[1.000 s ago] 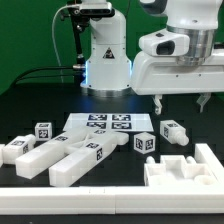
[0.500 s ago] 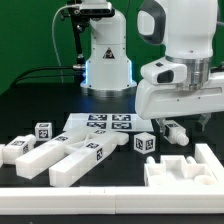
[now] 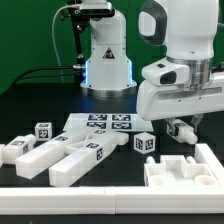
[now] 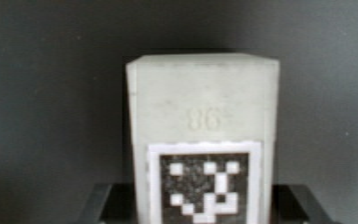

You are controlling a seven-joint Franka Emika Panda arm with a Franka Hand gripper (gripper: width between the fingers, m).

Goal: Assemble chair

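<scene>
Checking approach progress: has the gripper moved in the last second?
Yes. The gripper has dropped in the exterior view, now level with the marker board, over a small white chair part.

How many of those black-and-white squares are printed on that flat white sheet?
4, in two rows of two on the marker board; all seem visible, none hidden.

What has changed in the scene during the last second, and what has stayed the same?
The arm came down, so the gripper now straddles the small white tagged block; whether it grips it cannot be told. The long white bars and the marker board stayed in place.
</scene>
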